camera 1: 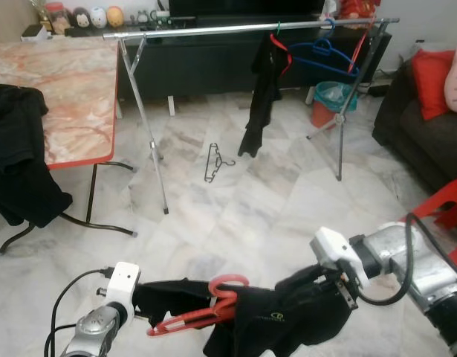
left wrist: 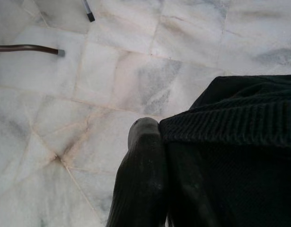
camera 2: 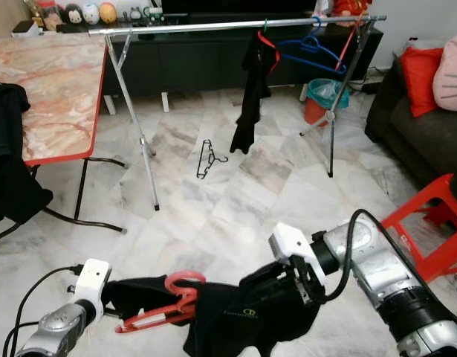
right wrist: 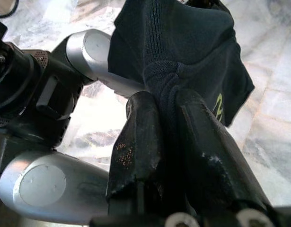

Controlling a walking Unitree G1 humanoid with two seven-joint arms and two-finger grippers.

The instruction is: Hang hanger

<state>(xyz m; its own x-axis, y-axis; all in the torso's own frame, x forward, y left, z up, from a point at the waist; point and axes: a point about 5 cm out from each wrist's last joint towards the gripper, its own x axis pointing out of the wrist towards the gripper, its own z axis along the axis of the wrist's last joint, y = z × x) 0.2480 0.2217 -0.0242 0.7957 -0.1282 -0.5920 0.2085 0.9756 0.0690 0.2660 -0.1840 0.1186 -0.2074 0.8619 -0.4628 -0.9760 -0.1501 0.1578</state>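
- Black finger (left wrist: pixel 143 179) pressed against dark ribbed garment (left wrist: pixel 235 142).
- Marble floor (left wrist: pixel 136 66) beneath.
- Brown desk foot (left wrist: pixel 27 48) resting on the floor.

pale marble floor (camera 1: pixel 235 223), marble-top table (camera 1: pixel 65 82), dark sofa (camera 1: pixel 421 126), black cabinet (camera 1: pixel 213 59).

The black shirt (camera 1: pixel 280 320) hides the red hanger's (camera 1: pixel 202 312) right half and lower edge.

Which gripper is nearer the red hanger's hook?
Right. The left gripper grips the black shirt right beside the red hanger, to the hook's left. The right gripper pinches the shirt closer, to the hook's right.
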